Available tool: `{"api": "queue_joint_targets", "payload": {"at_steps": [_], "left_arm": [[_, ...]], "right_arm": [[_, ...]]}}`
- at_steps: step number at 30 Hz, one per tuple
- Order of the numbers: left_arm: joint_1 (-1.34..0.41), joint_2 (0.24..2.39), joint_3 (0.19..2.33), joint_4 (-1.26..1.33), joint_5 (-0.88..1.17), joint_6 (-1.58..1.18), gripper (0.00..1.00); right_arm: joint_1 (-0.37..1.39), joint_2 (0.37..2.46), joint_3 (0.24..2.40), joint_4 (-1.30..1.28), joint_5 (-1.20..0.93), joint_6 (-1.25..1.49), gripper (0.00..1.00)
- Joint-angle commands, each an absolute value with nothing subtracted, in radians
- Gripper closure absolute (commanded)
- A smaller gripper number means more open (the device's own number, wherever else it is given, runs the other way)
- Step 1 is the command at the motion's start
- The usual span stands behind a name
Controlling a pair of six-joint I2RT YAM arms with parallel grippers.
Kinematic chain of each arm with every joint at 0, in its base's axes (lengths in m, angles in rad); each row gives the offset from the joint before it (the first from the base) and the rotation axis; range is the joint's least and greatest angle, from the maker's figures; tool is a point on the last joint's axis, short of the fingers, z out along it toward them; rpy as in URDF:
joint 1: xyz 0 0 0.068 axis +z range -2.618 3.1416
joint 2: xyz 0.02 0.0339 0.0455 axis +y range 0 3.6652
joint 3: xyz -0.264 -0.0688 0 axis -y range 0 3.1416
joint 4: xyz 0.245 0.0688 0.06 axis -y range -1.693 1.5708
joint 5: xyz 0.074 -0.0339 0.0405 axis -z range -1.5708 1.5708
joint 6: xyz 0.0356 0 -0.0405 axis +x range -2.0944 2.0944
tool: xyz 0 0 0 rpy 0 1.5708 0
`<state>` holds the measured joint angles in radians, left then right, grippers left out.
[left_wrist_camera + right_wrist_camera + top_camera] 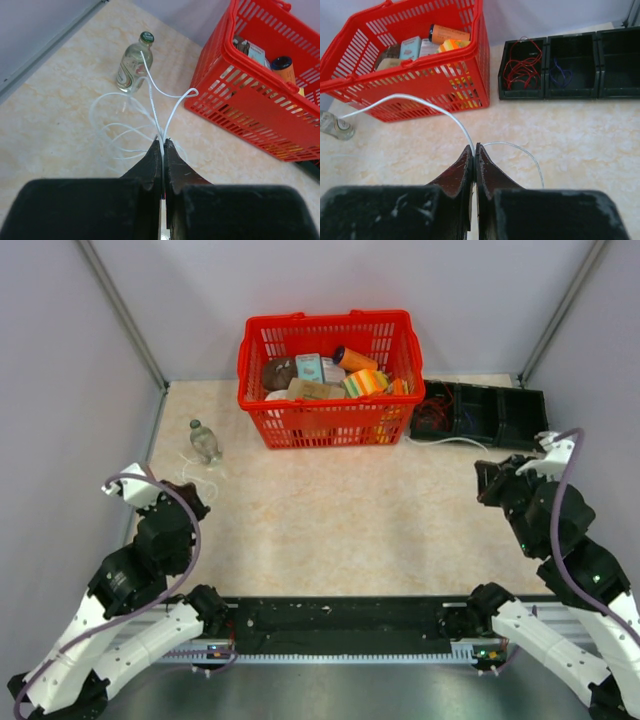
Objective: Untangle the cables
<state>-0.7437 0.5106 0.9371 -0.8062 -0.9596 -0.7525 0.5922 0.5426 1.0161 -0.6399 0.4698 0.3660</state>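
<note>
In each wrist view the jaws fill the bottom of the frame. The left gripper point(163, 142) is pressed fully together on the thin white cable point(405, 96), with two strands rising out of the pinch. The right gripper point(474, 149) is likewise closed tight on white cable, one strand arcing to the left of its frame and a shorter one curling right.

Beyond the left fingers, slack white loops hang above the beige marbled table point(340, 530). One strand runs up to the clear glass bottle with a green cap point(131, 65), standing at upper centre. Whether it wraps the neck cannot be told.

The likely trouble is that spreading the arms could drag or topple that bottle, or cinch the loose coils into a knot. So fine a cable might also slip from either pinch.

Farther back stand one red plastic mesh basket point(325, 425) of groceries and three black bins point(570, 92). One bin holds red wires point(520, 70), and another holds a blue wire point(561, 75).
</note>
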Motion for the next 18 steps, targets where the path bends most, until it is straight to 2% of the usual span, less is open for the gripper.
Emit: {"api": "queue_joint_targets", "payload": {"at_steps": [1,5,7,14,18], "left_arm": [[-0.741,0.485,1.005,-0.811,-1.046,-0.693,1.0],[-0.741,0.477,1.031,-0.816,-1.065,-0.658,1.0],[-0.741,0.476,1.022,-0.792,-1.033,-0.635,1.0],[-0.741,0.623,0.947,-0.704,-0.751,-0.661,1.0],[-0.741,0.721,0.83,-0.569,-0.614,-0.658,1.0]], "right_arm": [[0.588,0.522,1.071,-0.644,0.552,0.338,1.0],[0.588,0.514,1.091,-0.658,0.565,0.33,1.0],[0.588,0.531,1.094,-0.657,0.507,0.342,1.0],[0.586,0.663,1.091,-0.632,0.255,0.384,1.0],[0.588,0.756,1.1,-0.624,0.065,0.357,1.0]]}}
